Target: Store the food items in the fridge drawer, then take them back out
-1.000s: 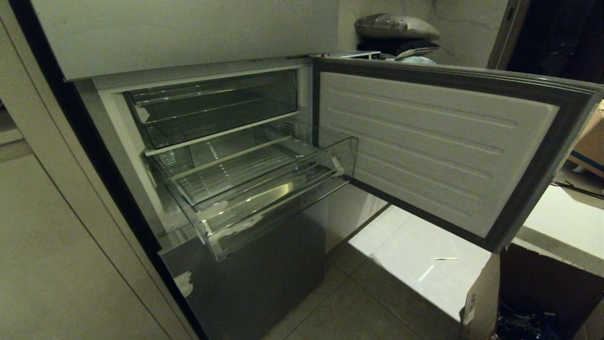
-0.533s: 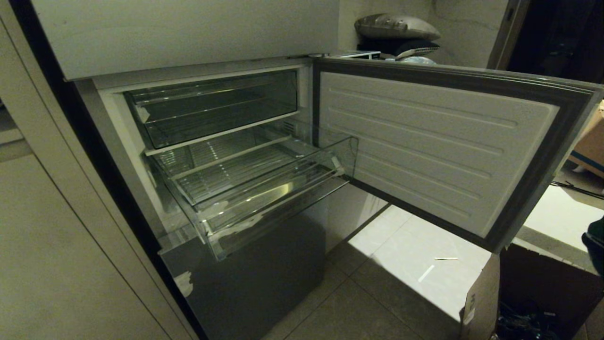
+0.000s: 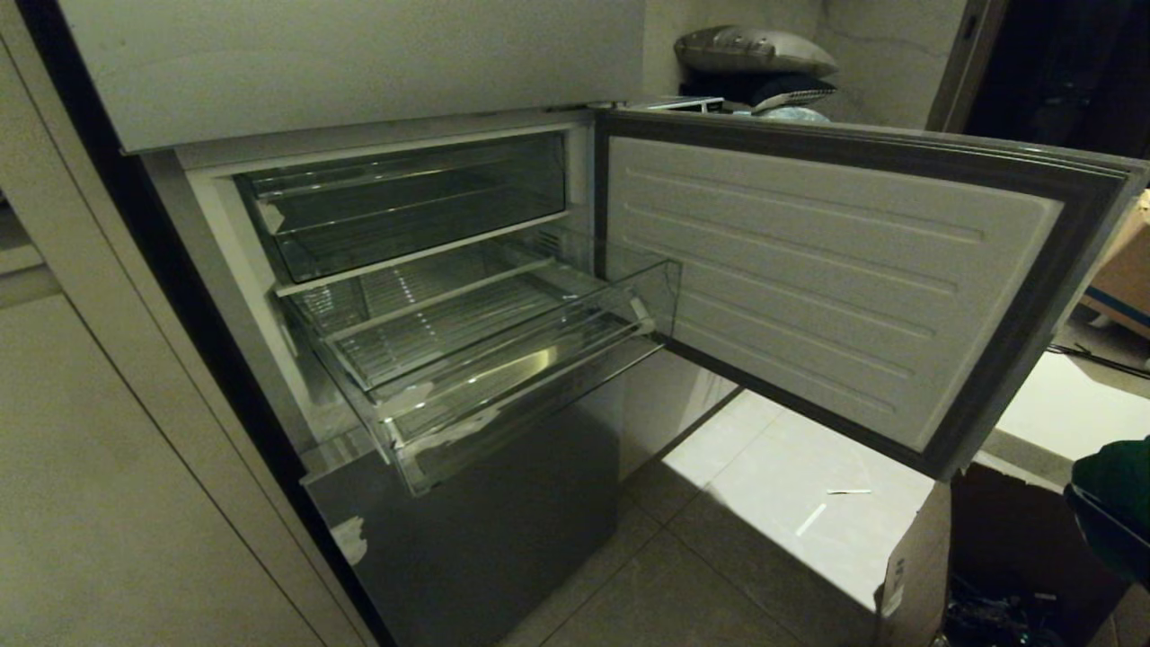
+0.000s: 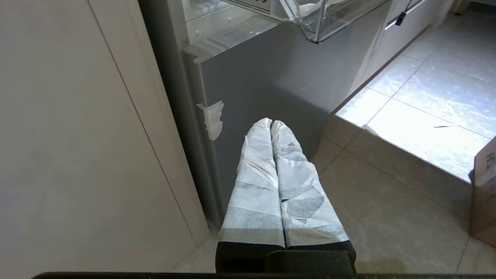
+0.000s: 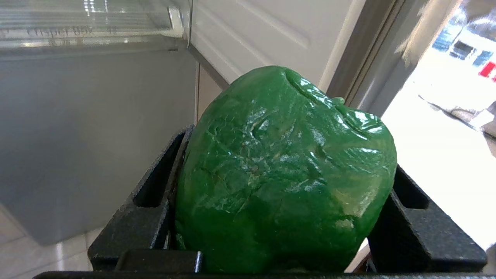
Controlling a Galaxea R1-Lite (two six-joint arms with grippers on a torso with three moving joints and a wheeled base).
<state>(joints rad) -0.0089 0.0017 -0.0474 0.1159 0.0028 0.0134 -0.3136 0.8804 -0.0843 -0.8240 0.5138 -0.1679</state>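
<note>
Storing step: right gripper (image 5: 286, 217) clamps a green pepper (image 5: 285, 170), near right; next, carry it left over the empty fridge drawer (image 3: 503, 359).

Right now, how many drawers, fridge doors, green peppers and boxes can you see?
Drawers: 2, top and pulled-out
Open fridge doors: 1
Green peppers: 1
Boxes: 1
Total: 5

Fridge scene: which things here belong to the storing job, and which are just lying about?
Job:
- fridge drawer, pulled out, nothing in it
- green pepper, held in the right gripper
- open fridge door

Lying about:
- cardboard box on the floor
- paper scraps on the tiles
- left gripper, shut, low by the grey front panel
</note>
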